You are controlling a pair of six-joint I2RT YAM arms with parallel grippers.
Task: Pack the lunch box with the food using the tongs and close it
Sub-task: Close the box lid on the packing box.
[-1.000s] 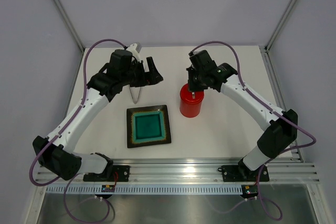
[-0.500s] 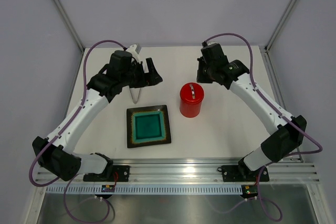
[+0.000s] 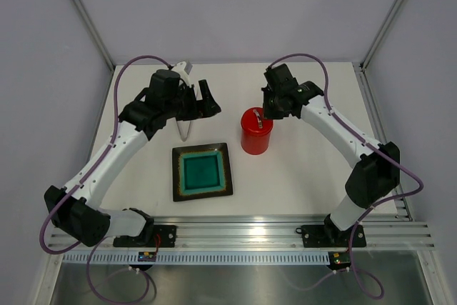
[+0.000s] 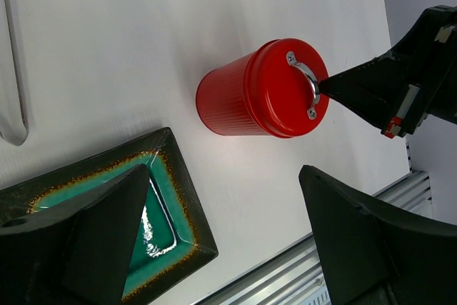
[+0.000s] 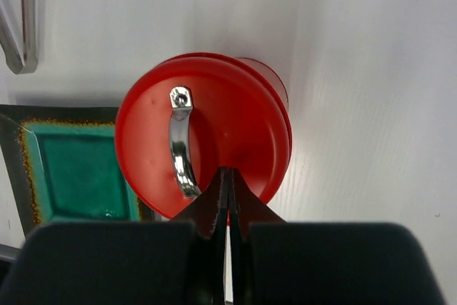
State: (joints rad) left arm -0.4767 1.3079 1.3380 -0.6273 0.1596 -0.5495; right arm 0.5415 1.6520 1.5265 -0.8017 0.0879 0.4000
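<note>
left gripper (image 3: 206, 100): fingers apart, near tongs (image 3: 185, 128) | right gripper (image 5: 227, 176): fingers together, tips at lid (image 5: 221, 108) beside handle (image 5: 180, 144) | lunch box (image 3: 255, 142): lidded, desk (image 3: 300, 173) centre

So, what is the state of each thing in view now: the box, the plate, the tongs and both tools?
Lunch box: upright, lid on.
Plate: no food on it.
Tongs: lying on the table, unheld.
Left tool: open, holding nothing.
Right tool: shut, tip at the lid, beside its handle.
</note>
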